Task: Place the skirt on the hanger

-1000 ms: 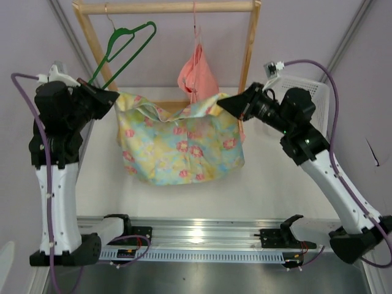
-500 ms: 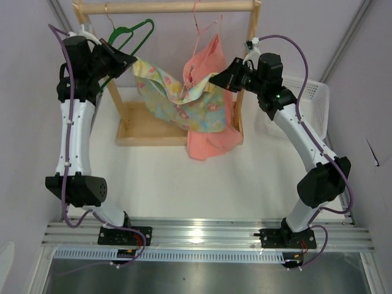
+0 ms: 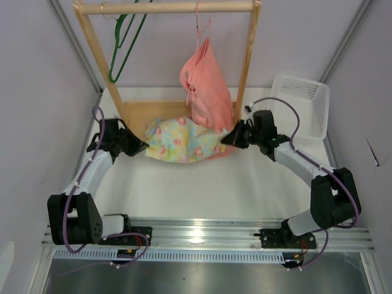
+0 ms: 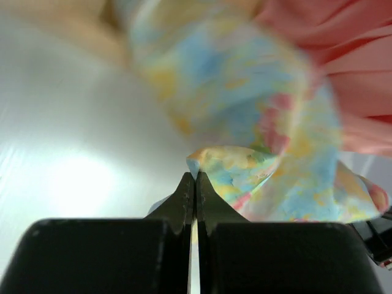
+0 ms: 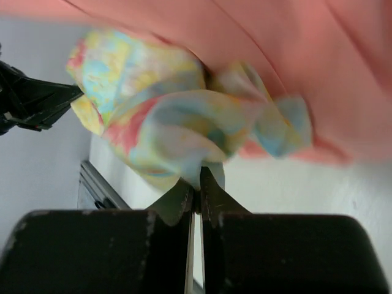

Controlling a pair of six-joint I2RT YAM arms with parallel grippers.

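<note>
Two edges of the soft pastel floral skirt (image 3: 184, 141) are clamped. It is stretched between the closed left gripper (image 3: 139, 147) and right gripper (image 3: 228, 139).

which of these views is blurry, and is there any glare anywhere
Left wrist: the skirt is smeared by blur beyond the left gripper, with a bright glare patch on the table. Right wrist: milder blur on the skirt and the pink garment. Top external: sharp, only a small glare spot on the metal rail.
</note>
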